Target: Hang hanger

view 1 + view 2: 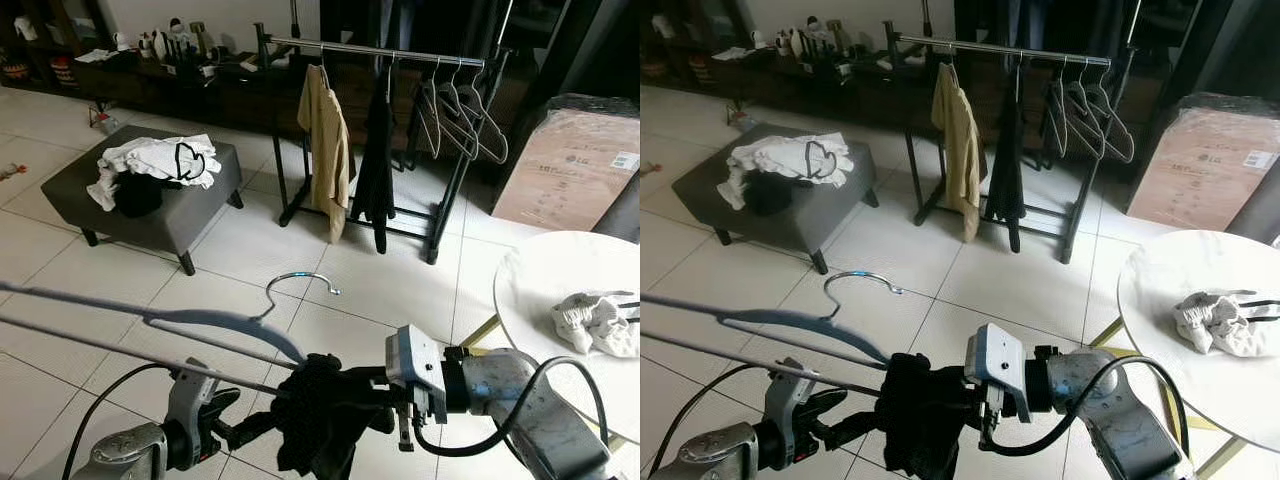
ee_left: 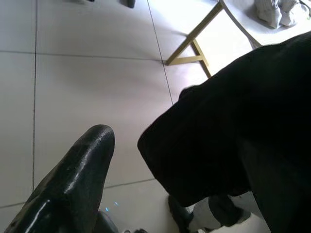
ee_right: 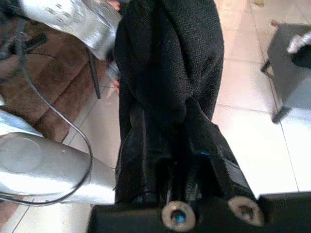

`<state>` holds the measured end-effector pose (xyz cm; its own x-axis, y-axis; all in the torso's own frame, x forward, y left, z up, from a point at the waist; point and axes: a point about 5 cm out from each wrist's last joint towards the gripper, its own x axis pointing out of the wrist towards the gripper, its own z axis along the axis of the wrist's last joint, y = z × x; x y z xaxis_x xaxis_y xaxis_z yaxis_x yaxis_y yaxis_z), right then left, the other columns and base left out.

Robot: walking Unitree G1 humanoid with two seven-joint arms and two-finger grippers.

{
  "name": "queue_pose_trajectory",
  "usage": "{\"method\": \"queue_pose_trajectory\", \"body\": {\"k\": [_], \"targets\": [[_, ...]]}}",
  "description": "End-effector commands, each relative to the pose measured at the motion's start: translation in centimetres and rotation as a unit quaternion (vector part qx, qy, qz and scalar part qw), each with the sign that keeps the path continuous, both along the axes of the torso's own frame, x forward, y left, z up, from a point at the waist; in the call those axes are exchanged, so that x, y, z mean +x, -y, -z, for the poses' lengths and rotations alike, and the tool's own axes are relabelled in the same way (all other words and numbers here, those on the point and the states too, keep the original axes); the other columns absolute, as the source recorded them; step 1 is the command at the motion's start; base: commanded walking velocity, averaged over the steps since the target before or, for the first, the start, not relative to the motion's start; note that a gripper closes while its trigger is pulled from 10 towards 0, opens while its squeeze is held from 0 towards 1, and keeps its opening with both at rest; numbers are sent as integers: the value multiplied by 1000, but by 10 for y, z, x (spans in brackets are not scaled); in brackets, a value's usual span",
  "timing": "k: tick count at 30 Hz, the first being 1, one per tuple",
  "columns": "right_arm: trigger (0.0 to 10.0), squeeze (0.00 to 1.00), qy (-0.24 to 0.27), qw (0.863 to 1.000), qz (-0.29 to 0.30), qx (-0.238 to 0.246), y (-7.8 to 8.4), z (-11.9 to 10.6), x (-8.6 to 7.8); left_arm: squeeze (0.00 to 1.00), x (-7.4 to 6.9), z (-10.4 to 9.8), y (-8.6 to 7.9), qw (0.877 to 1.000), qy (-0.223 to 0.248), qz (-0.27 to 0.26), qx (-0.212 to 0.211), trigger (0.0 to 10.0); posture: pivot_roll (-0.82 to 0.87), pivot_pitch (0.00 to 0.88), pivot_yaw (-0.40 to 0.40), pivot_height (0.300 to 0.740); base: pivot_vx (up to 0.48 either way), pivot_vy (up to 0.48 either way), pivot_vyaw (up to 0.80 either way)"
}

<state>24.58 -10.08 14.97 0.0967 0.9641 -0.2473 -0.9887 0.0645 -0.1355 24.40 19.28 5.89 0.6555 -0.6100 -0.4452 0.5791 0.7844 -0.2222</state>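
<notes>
A clothes rail (image 1: 380, 50) stands across the tiled floor. The hanger (image 1: 215, 322) is held low in front, above the floor tiles. The right gripper (image 3: 187, 145), arm bent inward, is clamped on black cloth (image 1: 320, 410). The left gripper (image 1: 235, 425) has its fingers (image 2: 73, 179) apart beside the cloth.

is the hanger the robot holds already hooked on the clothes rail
No: the hanger is out over the floor tiles near the grippers, its hook free in the air, well short of the clothes rail.
</notes>
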Motion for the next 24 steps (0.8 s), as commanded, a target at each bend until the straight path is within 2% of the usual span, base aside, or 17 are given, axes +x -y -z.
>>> {"method": "queue_pose_trajectory", "body": {"k": [1,8,10,12,15,16,17,18,19,21,24], "targets": [[0,0,7,999,-28,14,-5,-8,-6,0,1,3,-1,1000,-3,-3,8,10000,-45,124,-6,740,0,0,0],[0,0,-1,998,-56,17,-8,-11,-14,0,1,-5,5,999,-1,40,-9,10000,-47,131,-6,740,0,0,0],[0,0,0,998,-59,17,-9,-12,-15,0,1,-2,0,999,-2,40,23,10000,-45,131,-5,740,0,0,0],[0,0,0,998,-59,17,-9,-12,-15,0,2,0,-3,999,-5,28,33,10000,-45,131,-5,740,0,0,0],[0,0,2,998,-55,16,-9,-12,-14,0,8,6,-13,997,-12,-14,77,10000,-42,130,-4,740,0,0,0],[0,0,1,998,-56,16,-9,-13,-14,0,16,11,-25,989,-22,-85,116,10000,-43,131,-4,740,0,0,0],[0,0,1,998,-56,16,-9,-13,-14,0,16,11,-25,989,-22,-85,116,10000,-43,131,-4,740,0,0,0],[0,0,1,998,-56,16,-8,-13,-14,0,23,12,-31,982,-22,-143,123,10000,-44,131,-5,740,0,0,0],[0,0,1,998,-56,15,-8,-13,-14,0,27,10,-33,978,-13,-166,123,10000,-43,130,-5,740,0,0,0],[0,0,1,998,-56,15,-8,-13,-14,0,29,9,-33,977,-8,-173,127,10000,-44,131,-5,740,0,0,0],[0,0,2,998,-54,14,-8,-13,-14,0,29,7,-27,981,-2,-157,111,10000,-47,130,-5,740,0,0,0]]}}
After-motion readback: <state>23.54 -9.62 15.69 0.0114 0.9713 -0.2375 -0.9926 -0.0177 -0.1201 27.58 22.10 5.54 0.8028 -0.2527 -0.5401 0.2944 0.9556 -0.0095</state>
